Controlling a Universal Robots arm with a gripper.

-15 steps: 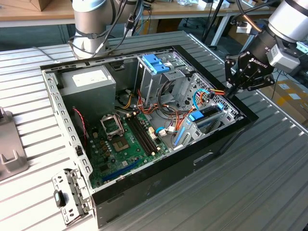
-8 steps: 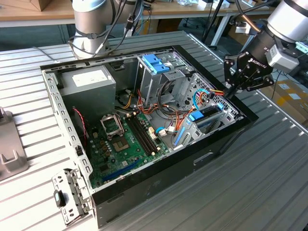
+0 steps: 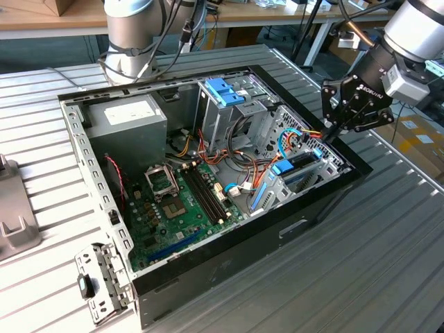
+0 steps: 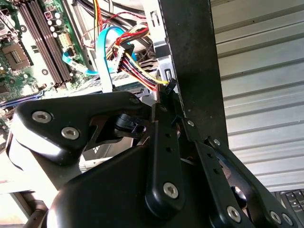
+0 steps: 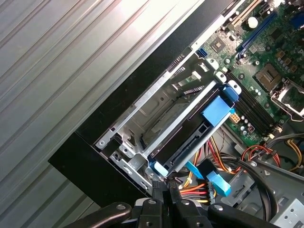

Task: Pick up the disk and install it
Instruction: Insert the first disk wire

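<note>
The disk (image 3: 300,168), a dark drive in a light blue carrier, sits on edge in the metal cage at the exterior view's right side of the open computer case (image 3: 208,267). In the first wrist view the disk (image 5: 190,141) runs along the cage beside the motherboard. My gripper (image 3: 327,136) hangs over the case's wall on the exterior view's right, just above the disk's end. Its fingers are nearly shut, with something thin between them. In the first wrist view the gripper (image 5: 166,186) has its tips at the disk's light blue corner. The second wrist view shows the gripper (image 4: 169,88) next to a cable bundle.
A darker blue latch piece (image 3: 224,91) on a grey cage stands at the back of the case. Coloured cables (image 3: 260,166) cross between it and the disk's cage. The motherboard (image 3: 177,208) and power supply (image 3: 128,116) fill the rest. A loose metal bracket (image 3: 104,277) lies on the ribbed table.
</note>
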